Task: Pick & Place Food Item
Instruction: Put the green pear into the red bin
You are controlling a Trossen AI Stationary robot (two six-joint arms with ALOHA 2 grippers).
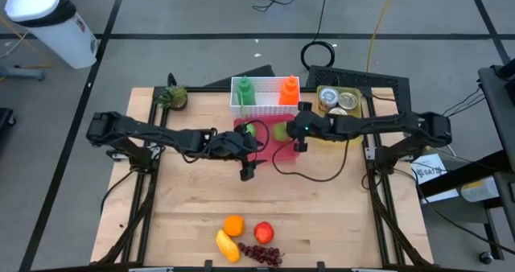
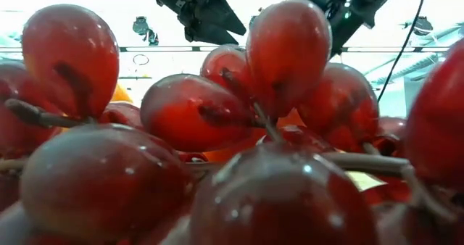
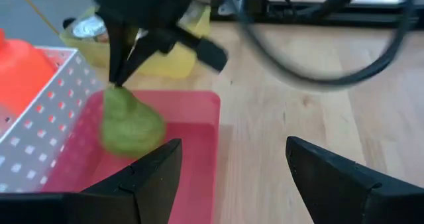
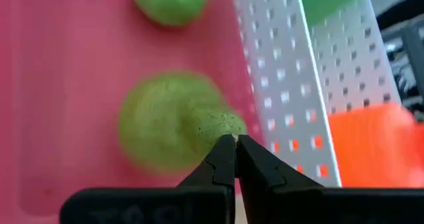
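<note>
On top of the big light wooden table, near the upper middle of the high view, sits a flat pink plastic tray. A white plastic basket with little holes touches the tray's far edge & holds a green bottle on the left w/ an orange bottle on the right. A yellow plastic bin w/ shiny cans is just to the right of the basket. A small green plant in a pot stands at the table's upper left corner.

Two dark robot arms reach in from the sides & meet over the tray. The right gripper is pinched tight on the top tip of a bumpy green toy pear, which is over the tray, right next to the basket wall. A 2nd green fruit lies in the tray beyond it. The left gripper hangs by the tray's near edge w/ its fingers apart & nothing between them.

At the bottom middle of the high view lie an orange ball-shaped fruit, a red apple, a yellow banana & a bunch of dark red grapes, all close together. The grapes fill the low view.
</note>
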